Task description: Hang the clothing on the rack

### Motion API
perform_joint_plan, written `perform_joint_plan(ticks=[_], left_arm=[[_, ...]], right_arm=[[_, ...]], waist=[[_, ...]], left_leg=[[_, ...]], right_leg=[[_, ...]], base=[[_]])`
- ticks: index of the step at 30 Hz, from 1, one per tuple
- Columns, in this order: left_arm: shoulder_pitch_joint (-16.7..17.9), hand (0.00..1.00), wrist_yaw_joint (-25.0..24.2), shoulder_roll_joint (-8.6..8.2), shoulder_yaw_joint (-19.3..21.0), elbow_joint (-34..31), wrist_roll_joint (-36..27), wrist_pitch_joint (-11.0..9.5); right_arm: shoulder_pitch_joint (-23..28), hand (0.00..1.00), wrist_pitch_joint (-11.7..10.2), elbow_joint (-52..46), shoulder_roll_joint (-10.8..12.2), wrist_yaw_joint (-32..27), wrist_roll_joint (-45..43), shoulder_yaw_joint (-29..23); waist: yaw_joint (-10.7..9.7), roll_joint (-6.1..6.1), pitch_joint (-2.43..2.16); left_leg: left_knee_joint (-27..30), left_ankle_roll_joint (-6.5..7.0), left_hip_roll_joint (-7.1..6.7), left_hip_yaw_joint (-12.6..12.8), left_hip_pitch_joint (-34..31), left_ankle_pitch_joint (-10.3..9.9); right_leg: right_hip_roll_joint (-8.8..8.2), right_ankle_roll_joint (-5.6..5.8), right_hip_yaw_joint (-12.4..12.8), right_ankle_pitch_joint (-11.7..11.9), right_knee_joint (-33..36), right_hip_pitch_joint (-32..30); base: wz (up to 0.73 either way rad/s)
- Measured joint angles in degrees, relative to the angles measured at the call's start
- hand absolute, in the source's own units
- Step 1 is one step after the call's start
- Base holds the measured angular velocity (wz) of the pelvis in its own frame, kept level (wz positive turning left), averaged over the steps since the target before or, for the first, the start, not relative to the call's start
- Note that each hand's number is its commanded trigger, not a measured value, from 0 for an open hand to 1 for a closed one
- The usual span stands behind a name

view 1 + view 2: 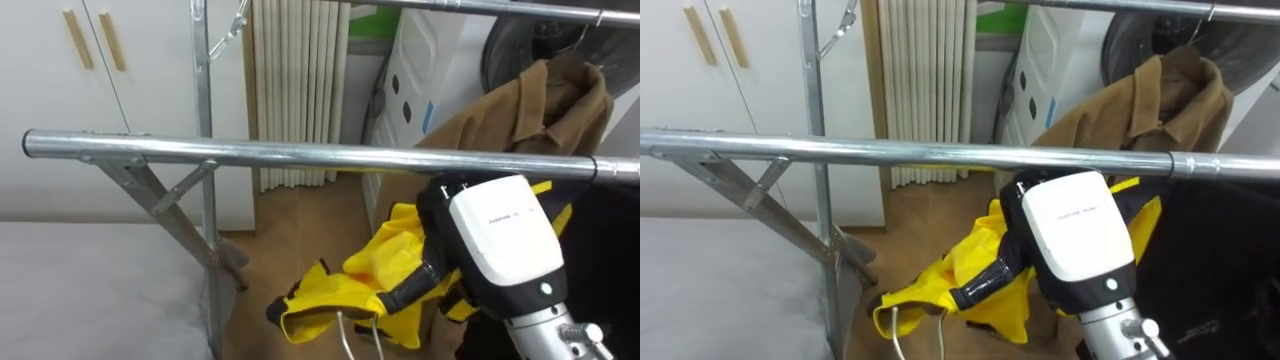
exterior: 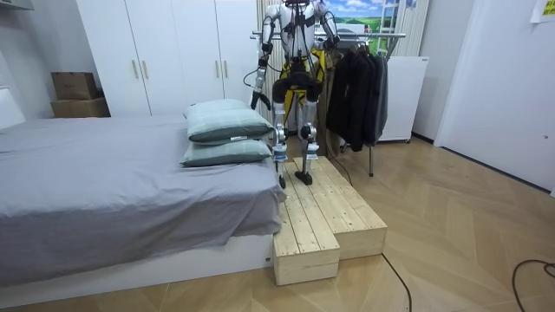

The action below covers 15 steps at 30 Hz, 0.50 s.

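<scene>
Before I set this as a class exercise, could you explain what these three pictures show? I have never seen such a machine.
It is a two-legged humanoid robot doing housework. The room view comes from a camera standing across the bedroom: the robot stands on a wooden platform beside the bed, facing a clothes rack hung with dark clothes. The other two pictures come from the two eyes of a camera in its head, so they show nearly the same scene: a metal rail crossing in front, a brown coat hanging behind it, and the right robot hand, white back toward us, against a yellow garment. It grips the cloth.
</scene>
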Motion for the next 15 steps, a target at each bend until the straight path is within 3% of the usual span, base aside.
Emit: perform_joint_plan(ticks=[11, 15], left_arm=[[-0.50, 0.00, -0.48, 0.10, 0.04, 0.02, 0.10, 0.00], [-0.76, 0.00, -1.02, -0.38, -0.06, 0.10, 0.00, 0.00]], right_arm=[[0.02, 1.00, -1.42, -0.75, 0.01, 0.76, 0.93, 0.01], [0.07, 1.00, -1.52, -1.48, 0.07, 3.65, 7.90, 0.20]], waist=[[-0.39, 0.06, -0.05], [-0.41, 0.30, -0.33]], left_leg=[[0.09, 0.00, 0.10, 0.04, 0.06, 0.00], [-0.01, -0.12, 0.10, 0.05, -0.29, -0.08]], right_leg=[[0.10, 0.00, 0.02, 0.00, -0.01, -0.12], [0.07, 0.00, 0.52, 0.00, 0.04, 0.14]], base=[[-0.02], [0.05]])
